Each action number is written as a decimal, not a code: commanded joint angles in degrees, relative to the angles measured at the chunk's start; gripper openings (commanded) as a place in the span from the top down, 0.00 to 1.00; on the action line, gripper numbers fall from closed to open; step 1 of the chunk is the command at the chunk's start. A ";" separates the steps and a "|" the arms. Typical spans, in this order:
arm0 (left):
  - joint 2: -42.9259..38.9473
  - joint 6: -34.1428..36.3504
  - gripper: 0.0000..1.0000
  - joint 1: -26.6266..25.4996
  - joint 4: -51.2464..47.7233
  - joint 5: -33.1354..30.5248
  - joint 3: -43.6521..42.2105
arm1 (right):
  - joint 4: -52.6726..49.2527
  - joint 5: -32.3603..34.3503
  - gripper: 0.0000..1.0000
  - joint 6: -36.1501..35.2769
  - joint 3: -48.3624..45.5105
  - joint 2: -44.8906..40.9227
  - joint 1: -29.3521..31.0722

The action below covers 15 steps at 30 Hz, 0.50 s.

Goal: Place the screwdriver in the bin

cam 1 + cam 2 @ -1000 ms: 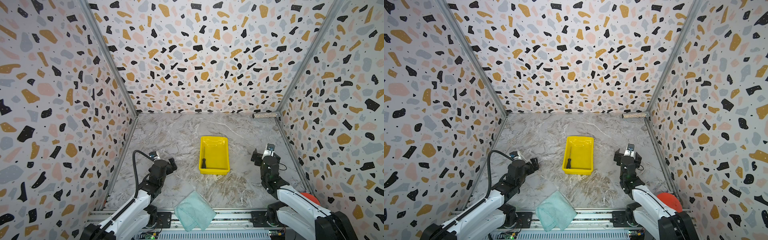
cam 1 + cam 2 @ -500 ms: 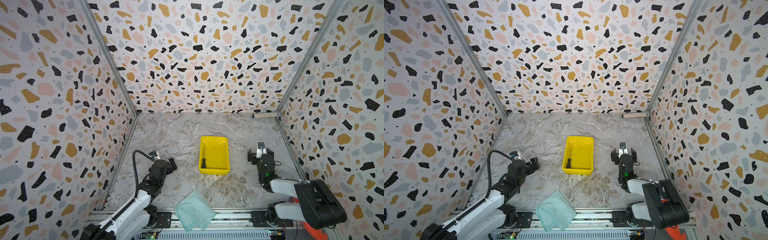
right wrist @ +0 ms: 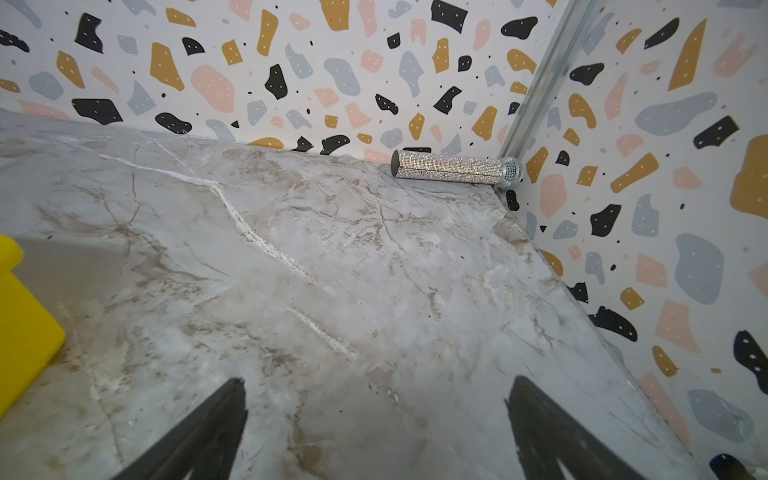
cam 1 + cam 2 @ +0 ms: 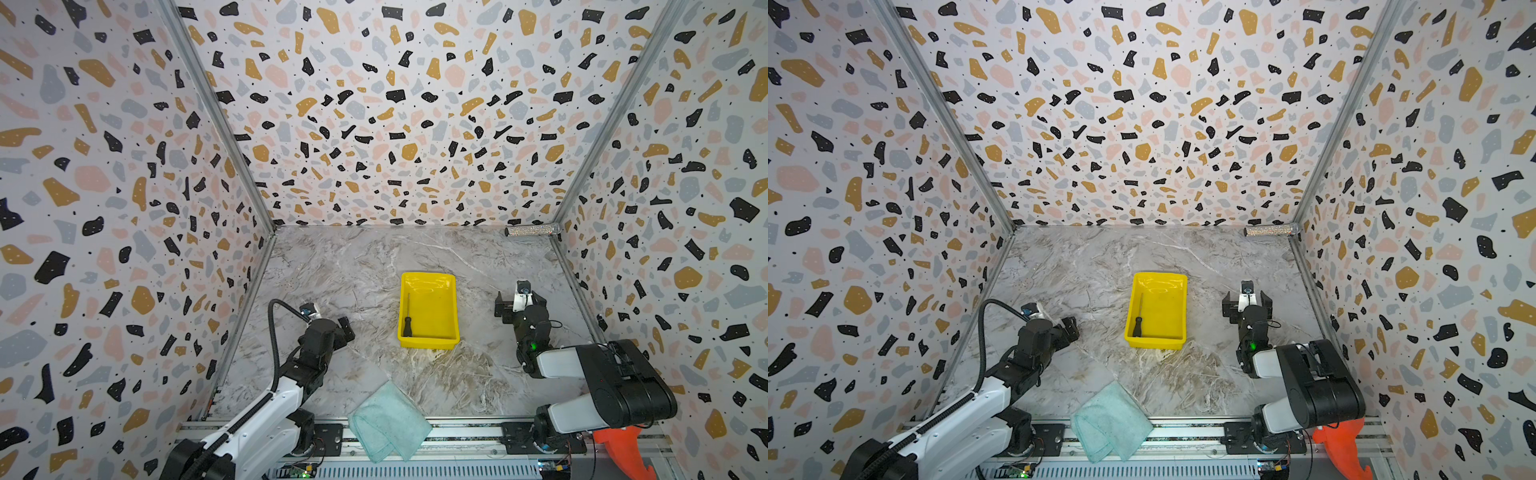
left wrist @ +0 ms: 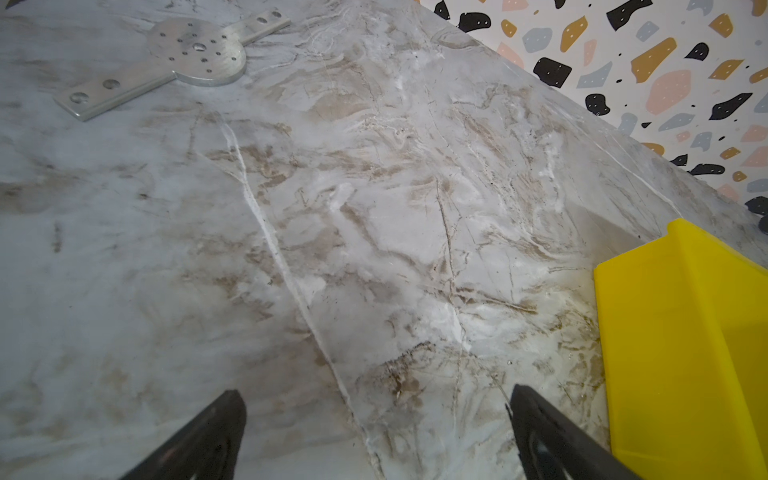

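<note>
Yellow plastic bin [image 4: 428, 276] at middle of counter [image 4: 353, 266], with screwdriver [image 4: 408, 316] lying flat inside along its left wall, handle at the near end. Left end effector [image 5: 374, 397] and right end effector [image 3: 376, 382] both spread wide, gripping nothing, either side of bin, clear of it.

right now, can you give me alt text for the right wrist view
The open right gripper hangs over the marble table, holding nothing. Beyond it a glittery silver cylinder lies in the corner against the wall; a corner of the yellow bin shows at the frame's edge.
</note>
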 commanded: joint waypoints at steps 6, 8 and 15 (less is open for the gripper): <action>1.72 0.17 0.00 -0.20 1.92 -0.03 2.15 | 12.88 -4.85 0.01 4.96 -4.30 1.51 -4.46; 2.15 0.14 0.00 -0.20 1.97 -0.01 2.28 | 11.00 -4.21 0.01 4.48 -3.39 1.94 -3.91; 2.74 -0.04 0.00 -0.19 1.75 -0.70 2.50 | 10.76 -2.17 0.01 3.79 -3.21 2.25 -2.62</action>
